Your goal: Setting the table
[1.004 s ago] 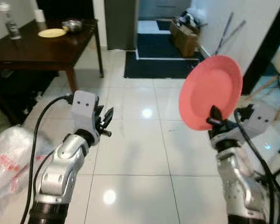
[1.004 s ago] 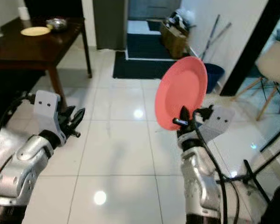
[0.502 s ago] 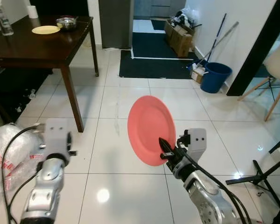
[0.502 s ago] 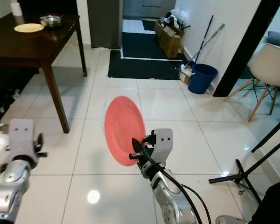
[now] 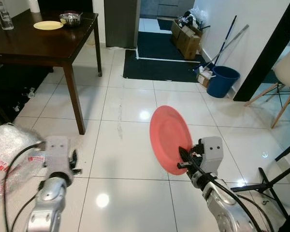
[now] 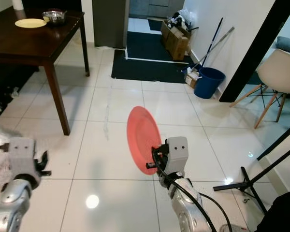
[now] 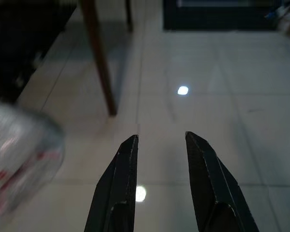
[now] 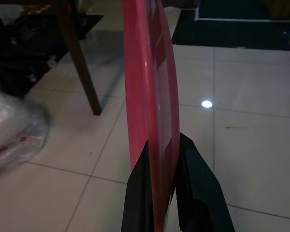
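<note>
A white tiled floor [image 5: 130,111] fills most of the head views, which suggests the robot is in transit and not yet at its destination. In the upper left of the frame stands the dark wooden worktop [image 5: 34,41], the likely place to be set; a yellow plate [image 5: 48,25] and a metal bowl [image 5: 70,18] already sit near its far edge, with a bottle [image 5: 4,8] at the corner. A dark doormat [image 5: 159,67] lies at the top centre, and a blue bucket [image 5: 222,81] with leaning mop handles sits in the upper right. A crumpled plastic bag [image 5: 9,150] rests on the floor at the left edge.

The red plate [image 5: 170,139] is at the centre of the frame, well apart from the worktop, held upright on edge, probably because a rim pinch is the only way two thin fingers can carry a flat plate. The right gripper [image 8: 160,159] has its fingers clamped on the plate's lower rim, one on each face.

The left gripper [image 7: 160,150] hovers low in the lower left of the head view, its fingers apart with nothing between them, free to help once the worktop is reached.
</note>
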You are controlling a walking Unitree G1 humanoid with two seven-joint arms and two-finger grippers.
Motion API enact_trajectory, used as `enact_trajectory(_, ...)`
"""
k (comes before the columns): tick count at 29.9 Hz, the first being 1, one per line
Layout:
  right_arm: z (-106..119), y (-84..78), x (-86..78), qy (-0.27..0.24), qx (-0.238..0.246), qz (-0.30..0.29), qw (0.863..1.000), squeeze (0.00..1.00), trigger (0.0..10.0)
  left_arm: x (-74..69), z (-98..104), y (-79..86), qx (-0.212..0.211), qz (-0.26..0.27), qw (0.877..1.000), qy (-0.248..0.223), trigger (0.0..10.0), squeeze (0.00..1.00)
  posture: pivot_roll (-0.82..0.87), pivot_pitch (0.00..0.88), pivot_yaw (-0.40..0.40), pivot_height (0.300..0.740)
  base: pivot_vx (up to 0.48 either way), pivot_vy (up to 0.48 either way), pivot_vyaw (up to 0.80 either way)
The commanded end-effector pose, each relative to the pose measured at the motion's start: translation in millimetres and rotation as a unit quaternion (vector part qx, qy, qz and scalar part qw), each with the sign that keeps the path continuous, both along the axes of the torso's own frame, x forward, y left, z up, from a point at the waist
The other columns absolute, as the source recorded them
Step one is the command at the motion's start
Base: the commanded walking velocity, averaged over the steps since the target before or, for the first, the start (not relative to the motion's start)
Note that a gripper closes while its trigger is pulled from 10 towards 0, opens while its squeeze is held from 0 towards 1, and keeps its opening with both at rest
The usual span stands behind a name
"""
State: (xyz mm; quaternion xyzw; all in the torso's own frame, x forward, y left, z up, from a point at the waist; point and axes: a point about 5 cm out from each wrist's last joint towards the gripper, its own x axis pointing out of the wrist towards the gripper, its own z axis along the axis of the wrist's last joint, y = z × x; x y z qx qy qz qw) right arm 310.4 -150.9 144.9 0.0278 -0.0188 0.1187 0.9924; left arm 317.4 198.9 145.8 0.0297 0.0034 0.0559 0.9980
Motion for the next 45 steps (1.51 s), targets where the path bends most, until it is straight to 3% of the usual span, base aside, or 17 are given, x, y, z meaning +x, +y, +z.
enact_trajectory(1, 3.3, -9.2, 0.5, -0.013, -0.006, -0.02, 1.0, 0.0, 10.0, 1.3, 2.0, -6.4, 0.002, -0.013, 1.0, -0.011, 10.0, 0.0, 0.02, 0.118, -0.024, 0.74, 0.251, 0.0, 0.0)
enact_trajectory(7, 2.4, -14.3, 1.7, -0.015, -0.007, -0.037, 0.999, 0.0, 10.0, 9.2, 11.5, -19.5, 0.009, -0.04, 0.999, -0.032, 10.0, 0.0, 0.01, 0.116, -0.009, 0.74, 0.353, 0.0, 0.0)
enact_trajectory(18, -2.1, -20.0, -0.4, -0.009, 0.006, -0.057, 0.998, 0.0, 10.0, 13.7, 16.9, -27.3, 0.008, -0.057, 0.997, -0.043, 10.0, 0.0, 0.0, 0.121, 0.004, 0.74, 0.423, 0.0, 0.0)
enact_trajectory(40, -2.4, -26.3, -0.7, -0.012, 0.015, -0.076, 0.997, 0.0, 10.0, 17.7, 17.7, -32.2, 0.012, -0.075, 0.996, -0.044, 10.0, 0.0, 0.0, 0.11, 0.026, 0.74, 0.41, 0.0, -0.71)
enact_trajectory(45, -0.1, -21.1, 1.3, -0.019, 0.004, -0.059, 0.998, 0.0, 10.0, 18.7, 17.4, -31.2, 0.012, -0.075, 0.996, -0.044, 10.0, 0.0, 0.0, 0.101, 0.028, 0.74, 0.406, 0.0, 0.0)
